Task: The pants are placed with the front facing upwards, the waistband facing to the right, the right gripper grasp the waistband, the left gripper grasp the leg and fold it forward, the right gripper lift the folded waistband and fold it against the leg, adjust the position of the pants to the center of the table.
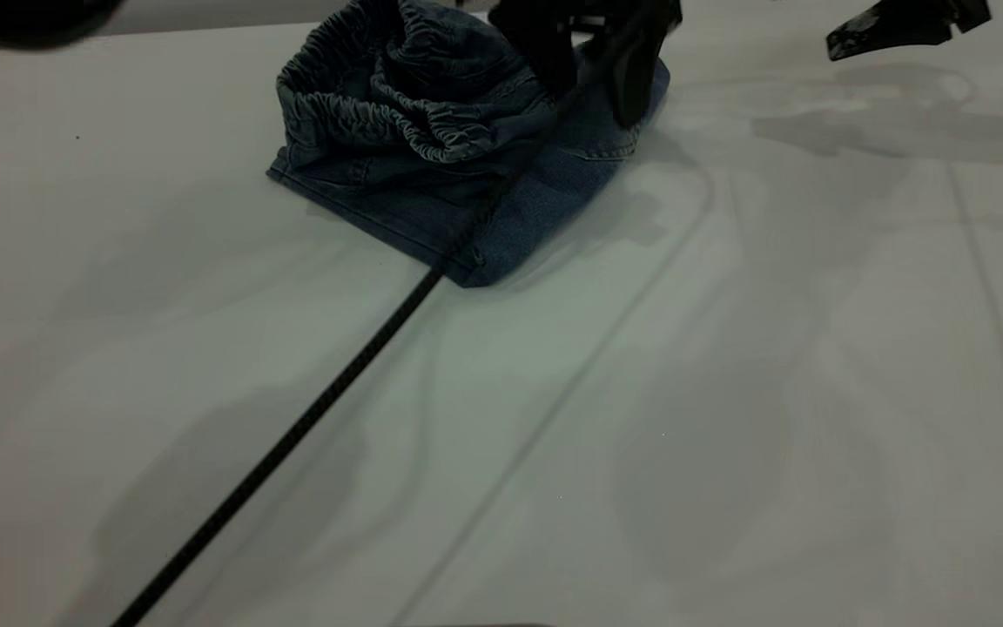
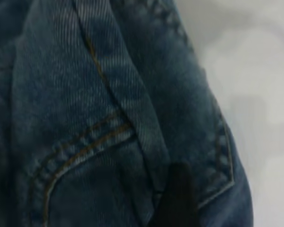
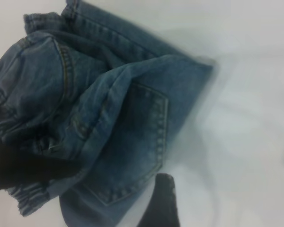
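We see a black braided cable running straight on a diagonal from the lower left toward the upper middle. A dark blurred shape, possibly out-of-focus equipment, fills the top left corner.

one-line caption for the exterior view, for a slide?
Bunched pants, waistband up, lie at the table's far edge; one gripper on them, the other hovering aside.

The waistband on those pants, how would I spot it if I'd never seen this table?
Look to the far end of the big flat white table, where small blue denim pants lie bunched in a heap. On top, beside the left black claw, runs the waistband: a darker gathered elastic band, crinkled all along, while the denim around it is smooth.
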`<move>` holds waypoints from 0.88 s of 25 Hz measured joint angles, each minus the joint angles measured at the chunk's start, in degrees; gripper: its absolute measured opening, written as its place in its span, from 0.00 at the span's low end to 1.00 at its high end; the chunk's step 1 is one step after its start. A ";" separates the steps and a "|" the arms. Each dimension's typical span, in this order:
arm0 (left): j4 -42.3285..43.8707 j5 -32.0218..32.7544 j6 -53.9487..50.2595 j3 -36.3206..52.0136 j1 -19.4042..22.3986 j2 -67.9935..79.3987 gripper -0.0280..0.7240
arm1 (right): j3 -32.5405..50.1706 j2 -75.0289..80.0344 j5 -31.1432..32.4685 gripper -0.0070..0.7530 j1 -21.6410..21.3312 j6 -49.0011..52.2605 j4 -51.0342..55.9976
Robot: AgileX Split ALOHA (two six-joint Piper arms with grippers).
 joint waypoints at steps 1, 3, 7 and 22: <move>-0.06 0.00 0.00 0.00 0.00 0.49 0.76 | 0.00 0.00 0.00 0.76 -0.20 0.00 -0.06; -0.33 0.00 0.00 0.00 0.00 1.58 0.76 | 0.00 0.00 0.00 0.76 -0.39 0.00 -0.28; -0.59 0.00 0.00 0.00 0.00 2.38 0.76 | 0.00 0.00 0.00 0.76 -0.39 0.00 -0.28; -1.00 0.00 0.28 -2.80 0.00 3.00 0.76 | 0.00 0.00 -0.22 0.76 -0.39 0.00 -0.34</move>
